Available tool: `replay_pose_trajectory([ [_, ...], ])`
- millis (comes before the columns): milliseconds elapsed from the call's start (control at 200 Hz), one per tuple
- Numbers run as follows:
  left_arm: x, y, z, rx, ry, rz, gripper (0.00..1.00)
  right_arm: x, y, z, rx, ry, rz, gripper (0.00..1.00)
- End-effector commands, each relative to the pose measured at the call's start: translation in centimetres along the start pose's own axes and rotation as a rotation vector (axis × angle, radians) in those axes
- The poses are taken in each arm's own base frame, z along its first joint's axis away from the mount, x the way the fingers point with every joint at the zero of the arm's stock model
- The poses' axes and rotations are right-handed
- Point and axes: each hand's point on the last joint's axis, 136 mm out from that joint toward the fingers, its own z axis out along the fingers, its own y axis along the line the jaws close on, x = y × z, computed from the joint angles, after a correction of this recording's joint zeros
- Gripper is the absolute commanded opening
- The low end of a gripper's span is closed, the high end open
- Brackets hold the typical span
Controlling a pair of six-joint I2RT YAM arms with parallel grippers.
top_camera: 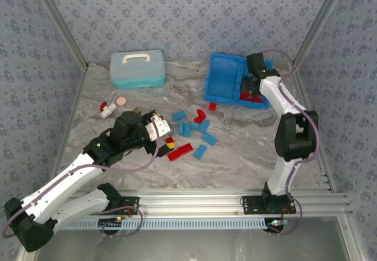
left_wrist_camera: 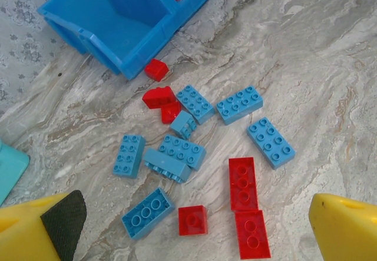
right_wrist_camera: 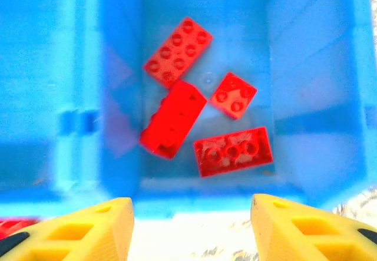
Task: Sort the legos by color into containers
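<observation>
Right wrist view, right hand [right_wrist_camera: 191, 220] parted, empty, above red legos [right_wrist_camera: 177, 119] in tray [right_wrist_camera: 306, 66], left hand [left_wrist_camera: 197, 225] spread wide

The grey-veined marble tabletop [top_camera: 247, 149] carries a bright blue two-compartment tray [top_camera: 222, 77] at 1 o'clock and a pale turquoise lidded case [top_camera: 137, 68] with a white handle at 11 o'clock. At 9 to 10 o'clock lie a small red-and-white capped item [top_camera: 106, 109] and, just beside it, a pink disc [top_camera: 121, 101]. Around the middle, light blue bricks [top_camera: 187, 128] and red bricks [top_camera: 180, 151] lie scattered close together. One small red brick [top_camera: 212, 106] sits at the tray's 7 o'clock.
</observation>
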Motion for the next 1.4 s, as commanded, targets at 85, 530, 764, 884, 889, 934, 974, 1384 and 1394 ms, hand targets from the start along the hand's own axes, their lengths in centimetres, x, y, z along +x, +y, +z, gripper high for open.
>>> replay_pose_trajectory([
  [85,-1.0,-0.3,-0.1,0.018,-0.034,0.009,0.99,2.0,6.1,-3.9,-0.122,-0.100,0.055,0.60],
  [530,-0.6,-0.1,-0.1,0.010,-0.017,0.010,0.99,8.2,14.5,4.0,-0.050,-0.072,0.127,0.73],
  [764,-0.5,-0.2,0.0,0.010,-0.014,0.009,0.99,8.9,15.2,7.0,0.003,-0.069,0.081,0.70],
  [884,-0.5,-0.2,0.1,0.011,-0.010,0.009,0.99,9.0,15.3,8.0,0.006,-0.058,0.078,0.63],
  [889,-0.5,-0.2,0.1,0.012,-0.010,0.008,0.99,9.0,15.3,8.0,0.005,-0.058,0.079,0.63],
  [934,-0.4,-0.2,0.2,0.012,-0.007,0.008,0.99,9.1,15.5,8.3,-0.002,-0.052,0.080,0.61],
  [974,-0.5,-0.2,0.2,0.013,-0.009,0.009,0.99,9.1,15.5,8.5,-0.003,-0.045,0.081,0.60],
  [1384,-0.4,-0.2,0.2,0.016,-0.008,0.005,0.99,10.6,14.9,9.0,0.008,-0.011,0.057,0.37],
  [1394,-0.4,-0.2,0.2,0.016,-0.008,0.005,0.99,10.5,14.9,8.9,0.006,-0.013,0.055,0.36],
])
